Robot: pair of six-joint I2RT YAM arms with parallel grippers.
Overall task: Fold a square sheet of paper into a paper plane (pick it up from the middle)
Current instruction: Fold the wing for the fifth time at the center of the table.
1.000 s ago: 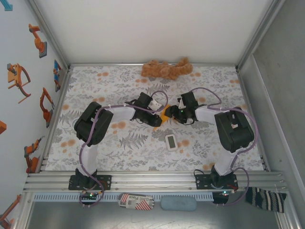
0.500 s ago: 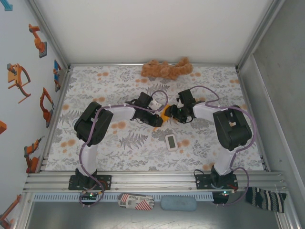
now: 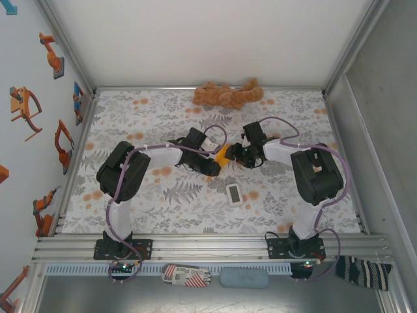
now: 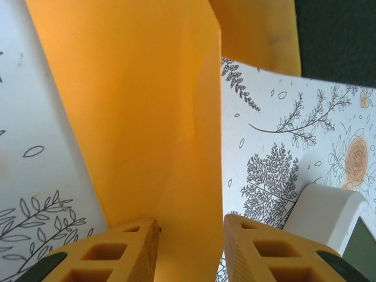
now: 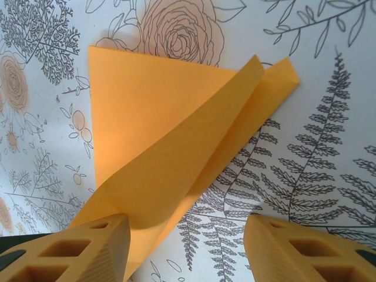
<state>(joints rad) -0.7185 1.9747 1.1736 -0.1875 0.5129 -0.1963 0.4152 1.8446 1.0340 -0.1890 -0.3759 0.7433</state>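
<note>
The square sheet of paper (image 3: 223, 154) is orange and folded into a creased, roughly triangular shape lying on the floral tablecloth between the two grippers. In the right wrist view the sheet (image 5: 158, 111) shows a flap lifting off the table toward the left finger (image 5: 97, 249). My right gripper (image 5: 185, 235) is open wide, with the paper's near corner by that finger. In the left wrist view the paper (image 4: 147, 106) runs down between the fingers. My left gripper (image 4: 191, 247) straddles it with its jaws parted. From above, the left gripper (image 3: 212, 164) and right gripper (image 3: 238, 155) face each other across the paper.
A small white rectangular device (image 3: 234, 193) lies just in front of the paper, and its corner (image 4: 326, 214) is close to my left gripper's right finger. A brown plush toy (image 3: 228, 94) lies at the table's far edge. Metal frame rails bound the table.
My left gripper's jaws have parted from their tighter hold on the paper. The right gripper has barely moved, and the left arm's elbow has drifted left.
</note>
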